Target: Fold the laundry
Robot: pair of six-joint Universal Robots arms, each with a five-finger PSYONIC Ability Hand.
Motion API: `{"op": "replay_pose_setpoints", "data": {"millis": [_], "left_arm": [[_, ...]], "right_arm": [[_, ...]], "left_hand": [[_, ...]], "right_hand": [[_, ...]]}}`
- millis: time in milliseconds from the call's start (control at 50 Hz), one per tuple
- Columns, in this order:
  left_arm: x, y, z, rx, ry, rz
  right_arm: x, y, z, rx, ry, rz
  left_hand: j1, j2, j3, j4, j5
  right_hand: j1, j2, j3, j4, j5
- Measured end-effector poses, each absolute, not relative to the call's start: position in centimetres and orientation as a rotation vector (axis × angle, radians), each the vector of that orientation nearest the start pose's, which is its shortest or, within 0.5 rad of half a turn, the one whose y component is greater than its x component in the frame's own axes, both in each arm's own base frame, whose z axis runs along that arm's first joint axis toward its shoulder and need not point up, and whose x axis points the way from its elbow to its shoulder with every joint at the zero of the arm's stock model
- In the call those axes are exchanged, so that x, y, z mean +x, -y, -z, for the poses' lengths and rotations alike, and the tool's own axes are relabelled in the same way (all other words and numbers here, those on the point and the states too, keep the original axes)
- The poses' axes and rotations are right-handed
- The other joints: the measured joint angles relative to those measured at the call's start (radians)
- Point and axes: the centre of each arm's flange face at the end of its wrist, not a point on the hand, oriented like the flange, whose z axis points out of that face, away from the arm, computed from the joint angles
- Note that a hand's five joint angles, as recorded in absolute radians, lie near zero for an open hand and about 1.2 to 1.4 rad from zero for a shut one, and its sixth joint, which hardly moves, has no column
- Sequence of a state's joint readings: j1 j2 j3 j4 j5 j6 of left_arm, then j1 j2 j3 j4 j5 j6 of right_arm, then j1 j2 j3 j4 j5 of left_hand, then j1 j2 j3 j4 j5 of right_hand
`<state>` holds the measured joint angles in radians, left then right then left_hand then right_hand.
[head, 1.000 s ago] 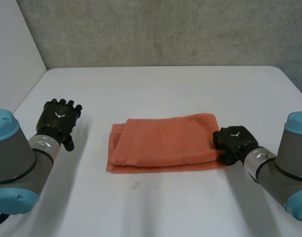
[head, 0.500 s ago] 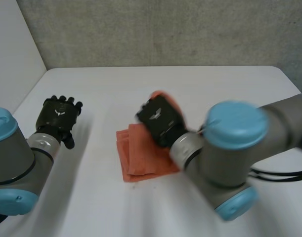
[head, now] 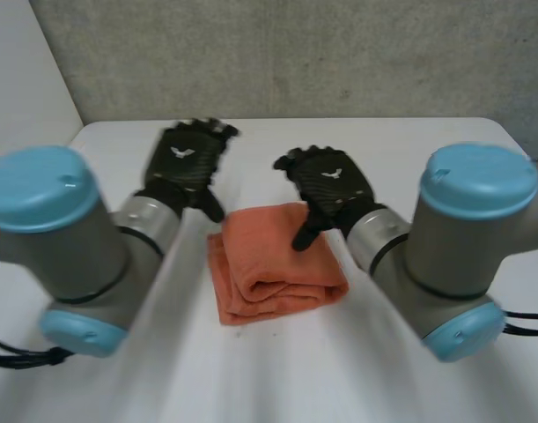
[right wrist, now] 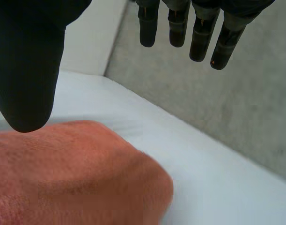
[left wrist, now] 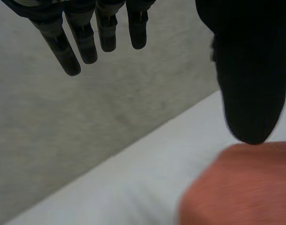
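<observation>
An orange towel [head: 273,264] lies folded into a small thick square in the middle of the white table [head: 427,150]. My right hand [head: 330,189] hovers over its far right part, open, fingers straight, holding nothing. My left hand [head: 187,163] is raised beyond the towel's far left corner, open and empty too. In the left wrist view my left hand [left wrist: 248,70] has its thumb above a patch of the towel [left wrist: 241,187]. Under the thumb of my right hand [right wrist: 25,61], the right wrist view shows a rounded fold of the towel [right wrist: 72,173].
A grey wall [head: 295,53] rises behind the table's far edge, and a white panel [head: 22,79] stands at the far left. Both arms reach in over the near table on either side of the towel.
My right hand carried the towel's right end over to the left, making a smaller fold, then let go and opened. My left hand moved from the table's left side towards the towel.
</observation>
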<state>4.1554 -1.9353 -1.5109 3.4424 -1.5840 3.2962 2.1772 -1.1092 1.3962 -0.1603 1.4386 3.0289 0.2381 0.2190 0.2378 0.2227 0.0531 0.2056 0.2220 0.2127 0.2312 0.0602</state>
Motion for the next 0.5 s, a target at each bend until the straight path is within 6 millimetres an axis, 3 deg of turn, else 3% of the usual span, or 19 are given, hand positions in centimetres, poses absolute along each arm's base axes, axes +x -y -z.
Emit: {"op": "replay_pose_setpoints", "data": {"millis": [20,40,200,220,360,500], "left_arm": [[-31.2,25.6,-23.0,0.836,-2.295,2.387],[-33.3,25.2,-21.5,0.873,-2.398,2.363],[-35.7,25.6,-18.0,0.906,-2.559,2.255],[-36.1,25.8,-16.5,0.917,-2.613,2.184],[-35.7,25.8,-13.9,0.92,-2.697,2.015],[-33.2,25.7,-12.7,0.826,-2.699,1.858]], "right_arm": [[34.1,24.1,-21.3,-0.847,-1.907,1.745],[32.9,25.5,-20.9,-0.747,-1.976,1.678],[31.1,27.9,-19.4,-0.657,-2.103,1.61],[30.7,28.7,-18.8,-0.643,-2.14,1.598],[30.8,29.6,-17.9,-0.654,-2.18,1.568],[32.1,29.5,-17.0,-0.731,-2.175,1.443]], "left_hand": [[0.0,0.0,0.0,0.0,0.0],[0.0,0.0,0.0,0.0,0.0],[0.0,0.002,0.0,0.002,0.004],[0.0,0.002,0.0,0.002,0.004],[0.0,0.002,0.0,0.003,0.003],[0.0,0.002,0.0,0.002,0.002]], "right_hand": [[0.0,0.0,0.0,0.0,0.0],[0.0,0.0,0.0,0.0,0.0],[0.0,0.0,0.0,0.0,0.0],[0.0,0.0,0.0,0.0,0.0],[0.0,0.0,0.0,0.0,0.0],[0.0,0.0,0.0,0.0,0.0]]}}
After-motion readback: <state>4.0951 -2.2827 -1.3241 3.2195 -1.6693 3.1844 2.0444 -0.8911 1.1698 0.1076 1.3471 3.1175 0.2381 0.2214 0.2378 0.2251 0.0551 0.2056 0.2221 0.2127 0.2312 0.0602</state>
